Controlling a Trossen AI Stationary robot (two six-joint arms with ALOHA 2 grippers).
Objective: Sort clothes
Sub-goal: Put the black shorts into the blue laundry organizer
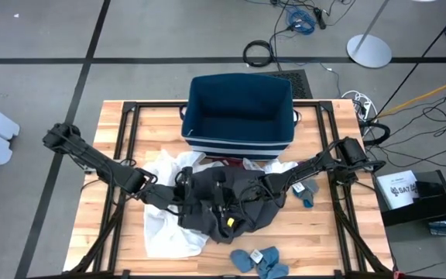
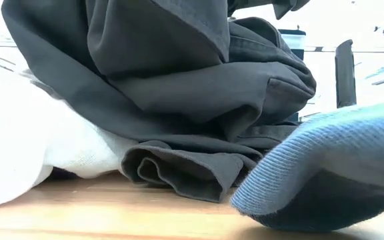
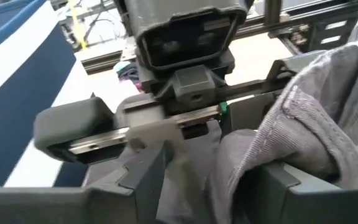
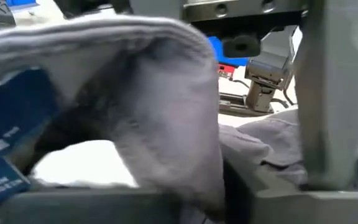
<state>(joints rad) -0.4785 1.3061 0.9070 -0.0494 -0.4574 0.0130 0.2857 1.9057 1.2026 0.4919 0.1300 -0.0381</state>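
Dark grey garment [image 1: 227, 203] heaped mid-table, toward front edge, over white garment [image 1: 165, 221]. Left gripper [image 1: 183, 184] released; right gripper [image 1: 248, 191] clenching grey cloth (handover, likely). Confirm right's hold before lifting toward bin [image 1: 240, 116].

Even, bright overhead light fills the high view, with only soft, short shadows under the arms and beside the navy bin [image 1: 238, 116] on the counter [image 1: 324, 232]. In the low view the background at upper right is blown out to white, and the blue sock [image 2: 325, 180] at lower right lies too near the lens to be sharp, while the dark grey garment [image 2: 179, 87] reads dim against the glare. The right wrist view is soft and blurred, the grey cloth [image 4: 160, 99] filling the frame out of focus.
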